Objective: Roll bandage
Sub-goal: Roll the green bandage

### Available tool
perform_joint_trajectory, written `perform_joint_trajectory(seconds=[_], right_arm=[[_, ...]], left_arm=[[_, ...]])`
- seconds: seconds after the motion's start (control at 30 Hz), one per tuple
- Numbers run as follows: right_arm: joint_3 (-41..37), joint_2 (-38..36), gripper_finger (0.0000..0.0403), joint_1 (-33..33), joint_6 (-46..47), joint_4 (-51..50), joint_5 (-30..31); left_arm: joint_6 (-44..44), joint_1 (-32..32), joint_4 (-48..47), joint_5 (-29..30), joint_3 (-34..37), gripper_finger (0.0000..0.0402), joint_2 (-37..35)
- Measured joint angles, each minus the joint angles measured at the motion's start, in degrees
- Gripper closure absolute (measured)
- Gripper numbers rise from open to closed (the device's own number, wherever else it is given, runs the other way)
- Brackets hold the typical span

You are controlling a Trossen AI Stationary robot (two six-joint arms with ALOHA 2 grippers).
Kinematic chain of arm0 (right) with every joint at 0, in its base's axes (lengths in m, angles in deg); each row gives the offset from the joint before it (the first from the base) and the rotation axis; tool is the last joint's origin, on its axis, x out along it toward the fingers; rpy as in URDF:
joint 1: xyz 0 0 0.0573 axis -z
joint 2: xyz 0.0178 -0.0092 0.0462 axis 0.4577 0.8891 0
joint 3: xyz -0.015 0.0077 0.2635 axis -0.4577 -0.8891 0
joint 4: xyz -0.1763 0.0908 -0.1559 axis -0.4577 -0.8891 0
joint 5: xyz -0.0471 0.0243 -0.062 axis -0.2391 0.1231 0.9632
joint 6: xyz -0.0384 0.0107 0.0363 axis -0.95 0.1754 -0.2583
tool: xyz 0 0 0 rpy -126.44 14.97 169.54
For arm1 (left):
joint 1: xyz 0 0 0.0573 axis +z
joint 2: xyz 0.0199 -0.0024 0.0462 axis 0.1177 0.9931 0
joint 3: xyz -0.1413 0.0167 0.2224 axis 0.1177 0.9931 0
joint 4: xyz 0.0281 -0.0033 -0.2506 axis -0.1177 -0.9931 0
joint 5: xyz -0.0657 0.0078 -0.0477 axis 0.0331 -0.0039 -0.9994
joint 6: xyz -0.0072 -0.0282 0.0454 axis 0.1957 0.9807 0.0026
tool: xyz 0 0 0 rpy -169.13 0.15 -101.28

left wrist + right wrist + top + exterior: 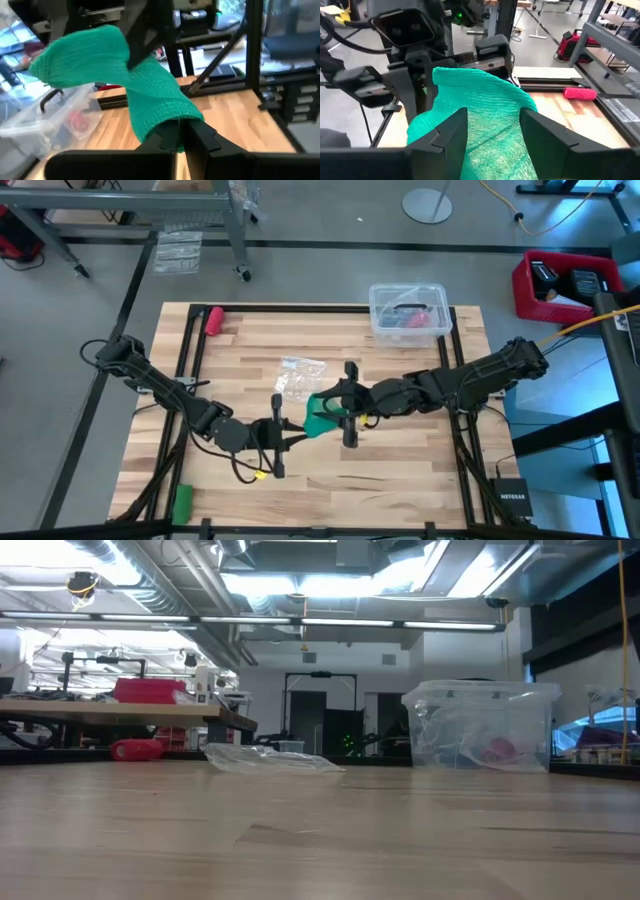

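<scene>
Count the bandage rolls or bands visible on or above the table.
3: the teal bandage held mid-table between both pincers, a pink-red roll at the far left corner, a green roll at the near left edge. The bin's contents are unclear.

We are seeing bandage: teal-green stretchy cloth, ribbed weave, hanging crumpled above table's middle, one end bunching in a fold, other end tapering narrow.
</scene>
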State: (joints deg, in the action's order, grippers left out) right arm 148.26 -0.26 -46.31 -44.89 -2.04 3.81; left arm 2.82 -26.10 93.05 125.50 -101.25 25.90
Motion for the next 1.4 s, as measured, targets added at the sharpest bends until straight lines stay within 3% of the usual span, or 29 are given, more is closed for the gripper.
perform_joint_trajectory(seconds=[0.27, 0.53, 0.97, 1.2, 1.4], right_arm=[[0.0, -0.1, 0.0217, 0.0, 2.2, -3.8, -2.6], [0.0, 0.3, 0.0217, 2.1, 14.3, -5.3, -3.3], [0.0, 2.2, 0.0217, 8.7, 36.4, -9.1, -9.4], [0.0, 2.4, 0.0217, 11.9, 44.8, -9.4, -19.1], [-0.1, 2.4, 0.0217, 14.6, 45.5, -10.6, -28.6]], left_arm=[[-16.5, -0.1, -1.4, 1.1, 0.0, 0.0394, 0.0], [-40.7, 0.1, -4.5, 7.0, 0.0, 0.0394, 0.0], [-74.4, 2.2, -5.3, 7.8, 0.0, 0.0394, 0.3], [-79.6, 2.5, -8.3, 7.3, 0.0, 0.0394, 0.3], [-80.0, 2.3, -8.6, 6.6, -0.1, 0.0394, 0.3]])
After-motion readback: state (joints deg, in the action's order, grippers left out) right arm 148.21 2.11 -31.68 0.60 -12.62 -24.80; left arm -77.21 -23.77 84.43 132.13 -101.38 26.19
